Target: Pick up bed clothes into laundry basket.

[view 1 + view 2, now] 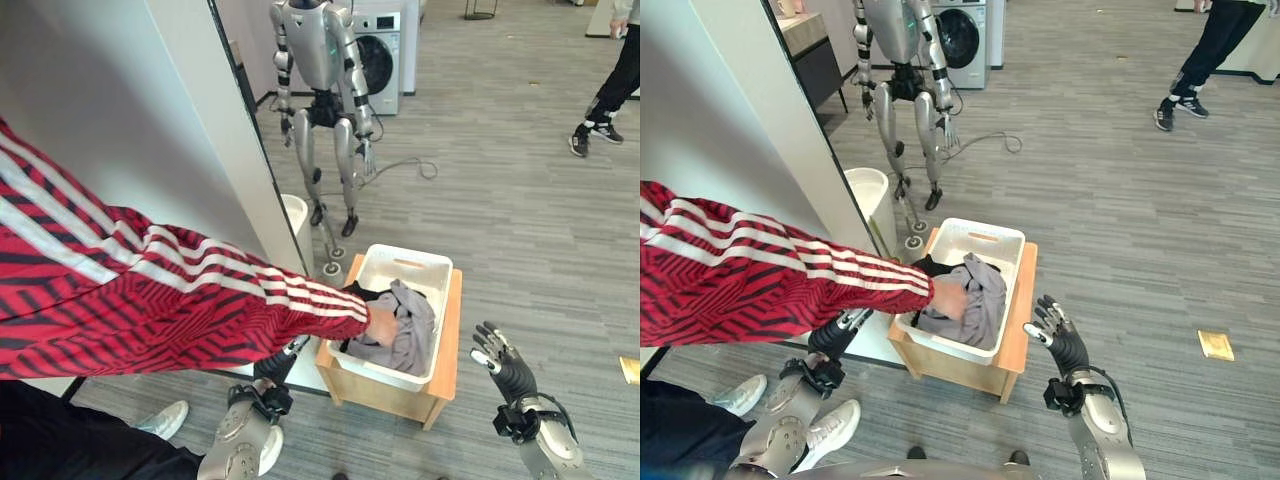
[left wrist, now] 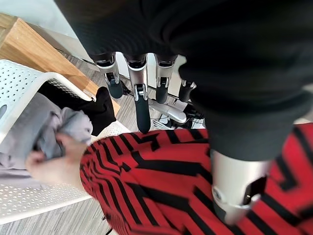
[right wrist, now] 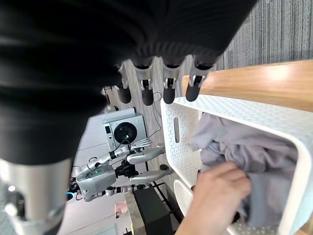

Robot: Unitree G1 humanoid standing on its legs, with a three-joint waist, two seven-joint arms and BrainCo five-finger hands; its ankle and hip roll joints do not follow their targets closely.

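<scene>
Inside the white laundry basket (image 1: 1012, 262), a person's hand (image 1: 950, 299) grasps grey bed clothes (image 1: 975, 300) — the robot's right hand (image 1: 1060, 336) and left hand (image 2: 139, 81) hover open and empty, apparently awaiting another garment.

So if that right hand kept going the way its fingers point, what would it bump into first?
Probably the white laundry basket: the right hand, open, points at its near rim, with the grey clothes just past it. Depth is hard to judge.

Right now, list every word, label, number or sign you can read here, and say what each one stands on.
No text can be read.
Washing machine: its control panel carries small marks, too small to read.
White laundry basket, grey cloth, red striped sleeve: no print visible.
Flat yellow piece on the floor: too small to tell.
</scene>
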